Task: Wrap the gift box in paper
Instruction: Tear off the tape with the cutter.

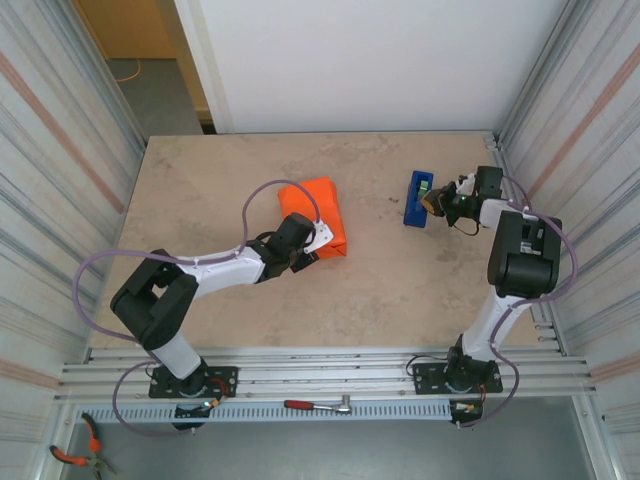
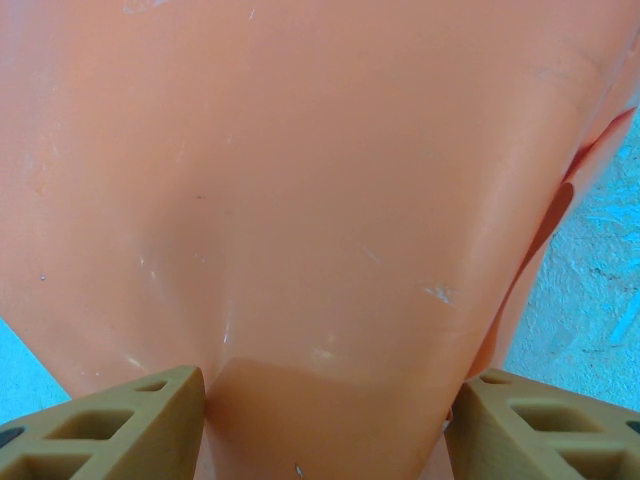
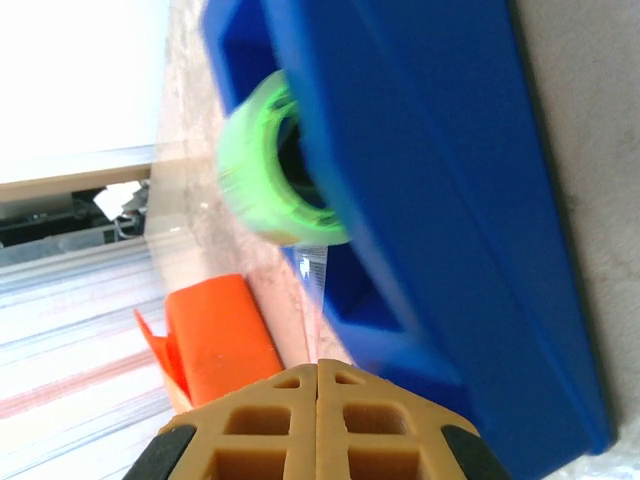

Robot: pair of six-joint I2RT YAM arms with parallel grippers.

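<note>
The orange paper (image 1: 316, 222) lies folded into a bundle at the middle of the table; the gift box is hidden inside it. My left gripper (image 1: 318, 240) sits at the bundle's near edge. In the left wrist view the paper (image 2: 320, 200) bulges between the tan fingers (image 2: 150, 420), which are part open, my left gripper (image 2: 330, 400) not gripping it. My right gripper (image 1: 440, 201) is beside the blue tape dispenser (image 1: 418, 198). In the right wrist view my right gripper (image 3: 318, 366) is shut on a clear tape strip (image 3: 315, 285) that runs from the green roll (image 3: 275, 170).
The marbled table (image 1: 220, 180) has corrugated metal walls (image 1: 60, 170) close on both sides. A ratchet tool (image 1: 318, 405) lies on the front rail and pliers (image 1: 75, 455) lie below at the left. The paper bundle (image 3: 215, 335) is to the dispenser's left.
</note>
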